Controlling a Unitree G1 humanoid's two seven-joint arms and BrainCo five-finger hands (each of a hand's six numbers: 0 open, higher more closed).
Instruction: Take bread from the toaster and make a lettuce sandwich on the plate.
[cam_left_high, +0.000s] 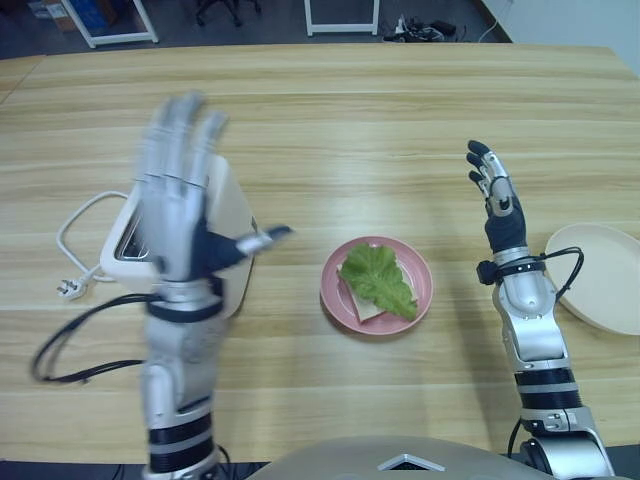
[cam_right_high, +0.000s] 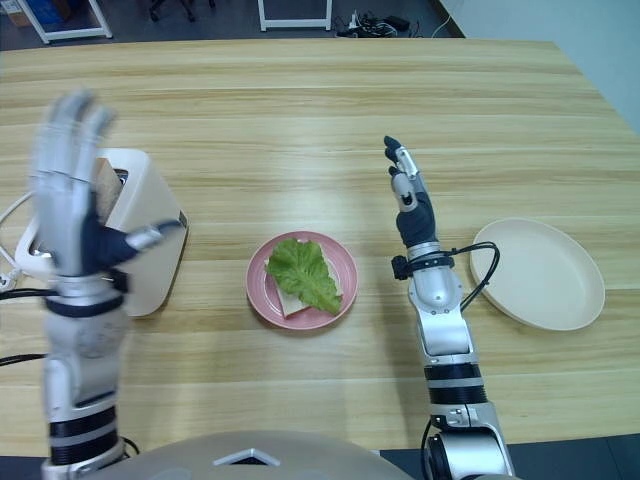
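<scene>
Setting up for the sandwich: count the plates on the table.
2. The pink plate, mid-table, holds bread and lettuce; the cream plate lies to the robot's right. None looks hidden.

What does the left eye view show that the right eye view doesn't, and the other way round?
Left eye view: the white plug lying on the table, left of the toaster. Right eye view: the whole cream plate, and a bread slice poking from the toaster. Both: the pink plate with lettuce on the bottom bread, and the left hand and right hand held up with fingers open.
</scene>
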